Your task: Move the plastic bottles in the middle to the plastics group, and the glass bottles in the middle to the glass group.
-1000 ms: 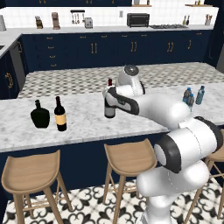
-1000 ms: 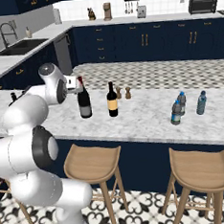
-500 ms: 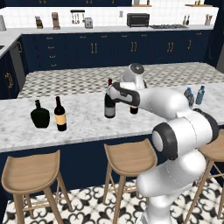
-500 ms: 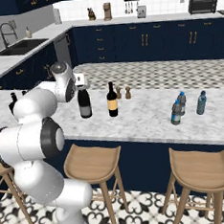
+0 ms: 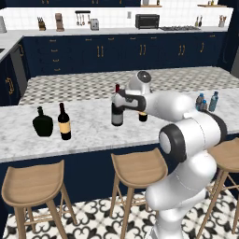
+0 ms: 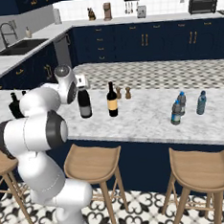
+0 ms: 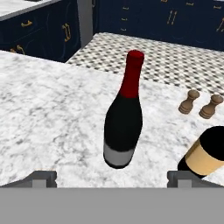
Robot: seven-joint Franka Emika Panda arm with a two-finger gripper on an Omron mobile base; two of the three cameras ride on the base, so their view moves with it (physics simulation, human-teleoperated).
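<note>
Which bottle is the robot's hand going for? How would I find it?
Look at the long marble counter, near its middle. Two dark wine bottles stand there; it's the taller one with the red cap and grey label, not the shorter yellow-labelled bottle beside it.

Both base views look forward from behind across the marble counter (image 5: 88, 126); the hand view looks down close.

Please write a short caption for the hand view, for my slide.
Open gripper facing the red-capped wine bottle on the marble counter, yellow-label bottle at right.
</note>
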